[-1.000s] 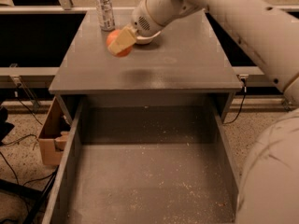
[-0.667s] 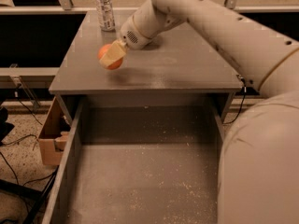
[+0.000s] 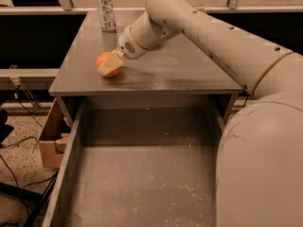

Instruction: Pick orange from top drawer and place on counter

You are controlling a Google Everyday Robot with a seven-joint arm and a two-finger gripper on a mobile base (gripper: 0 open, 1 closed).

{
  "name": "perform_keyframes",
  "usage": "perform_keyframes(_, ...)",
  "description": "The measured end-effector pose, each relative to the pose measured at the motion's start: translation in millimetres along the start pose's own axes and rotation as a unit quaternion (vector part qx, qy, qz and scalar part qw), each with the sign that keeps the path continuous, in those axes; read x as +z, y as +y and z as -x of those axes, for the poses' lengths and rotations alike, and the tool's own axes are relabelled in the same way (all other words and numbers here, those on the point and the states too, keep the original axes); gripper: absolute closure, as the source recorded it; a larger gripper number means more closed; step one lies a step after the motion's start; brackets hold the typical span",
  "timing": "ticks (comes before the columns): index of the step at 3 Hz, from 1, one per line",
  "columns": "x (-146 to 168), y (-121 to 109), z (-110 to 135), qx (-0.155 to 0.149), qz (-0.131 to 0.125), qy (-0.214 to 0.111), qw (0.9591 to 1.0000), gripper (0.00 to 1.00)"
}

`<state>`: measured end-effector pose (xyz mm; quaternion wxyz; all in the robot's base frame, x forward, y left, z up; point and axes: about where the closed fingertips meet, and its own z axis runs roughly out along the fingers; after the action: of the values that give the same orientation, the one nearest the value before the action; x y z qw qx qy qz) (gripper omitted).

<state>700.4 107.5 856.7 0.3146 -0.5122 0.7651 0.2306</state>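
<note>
Grey counter (image 3: 184, 72) carries round orange (image 3: 101, 59) clasped by end effector (image 3: 109, 66).

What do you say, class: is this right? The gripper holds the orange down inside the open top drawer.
Not quite. The camera view shows the gripper holding the orange at the left of the counter, not inside the top drawer. The drawer is indeed open, below and in front.
</note>
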Motion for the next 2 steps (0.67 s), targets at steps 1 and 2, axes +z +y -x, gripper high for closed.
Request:
perform_keyframes(1,-0.2,0.0,0.2,0.0,0.0,0.0,1.0,0.55)
perform_keyframes(2,-0.1,0.0,0.2,0.0,0.0,0.0,1.0,0.32)
